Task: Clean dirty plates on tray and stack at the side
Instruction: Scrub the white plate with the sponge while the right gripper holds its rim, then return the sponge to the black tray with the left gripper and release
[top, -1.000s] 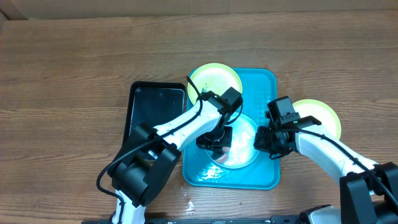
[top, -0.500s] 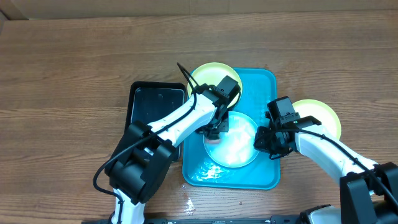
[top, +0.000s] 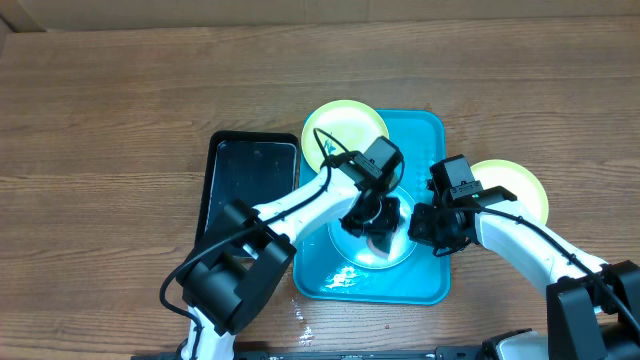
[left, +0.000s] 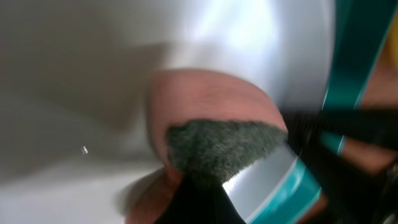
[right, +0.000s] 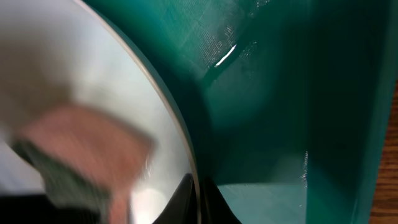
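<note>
The left gripper (top: 375, 218) is clamping a pink-and-green sponge (left: 217, 146) against the blue-rimmed plate (top: 350, 252) lying mid-tray (top: 425, 140), the right gripper (top: 425, 228) is pinching that plate's right rim, one yellow-green plate (top: 340, 128) is sitting over the tray's far left corner, and the other yellow-green plate (top: 515, 185) is lying on the desk (top: 120, 120) just off its right edge.

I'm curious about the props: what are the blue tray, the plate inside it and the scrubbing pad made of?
The tray looks like glossy moulded plastic: rounded corners, sharp highlights. The plate seems glazed ceramic or hard plastic; its white face shines, and either fits. The sponge looks like soft peach foam with a coarse dark-green scouring layer.
</note>
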